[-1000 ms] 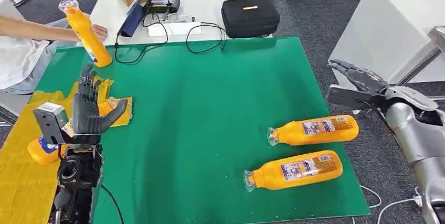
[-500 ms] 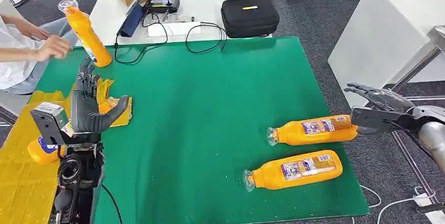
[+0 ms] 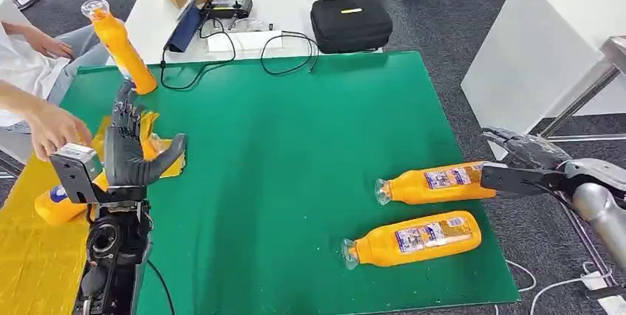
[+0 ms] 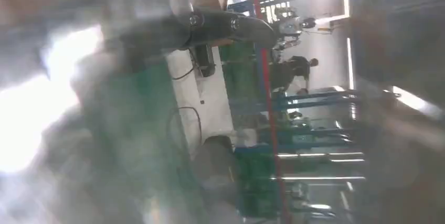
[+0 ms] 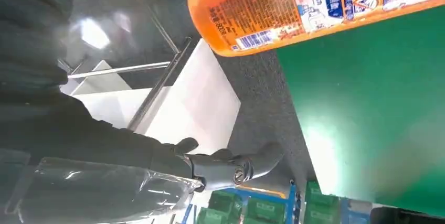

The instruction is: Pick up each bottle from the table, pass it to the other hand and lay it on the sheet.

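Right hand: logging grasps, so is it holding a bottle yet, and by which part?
Nothing held. The right hand is open beside the base of the farther lying bottle.

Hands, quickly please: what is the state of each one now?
Left hand: open, holding nothing.
Right hand: open, beside the bottle, not gripping it.

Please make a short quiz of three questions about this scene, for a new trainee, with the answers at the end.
1. True or false: the right hand already holds a bottle.
2. How many bottles lie on their side on the green mat near the right hand? A) one B) two C) three
3. Fill in: the bottle near the mat's far left corner stands ____.

Key
1. False. It is beside the base of the farther lying bottle, holding nothing.
2. B. The nearer lying bottle is the second.
3. Upright.
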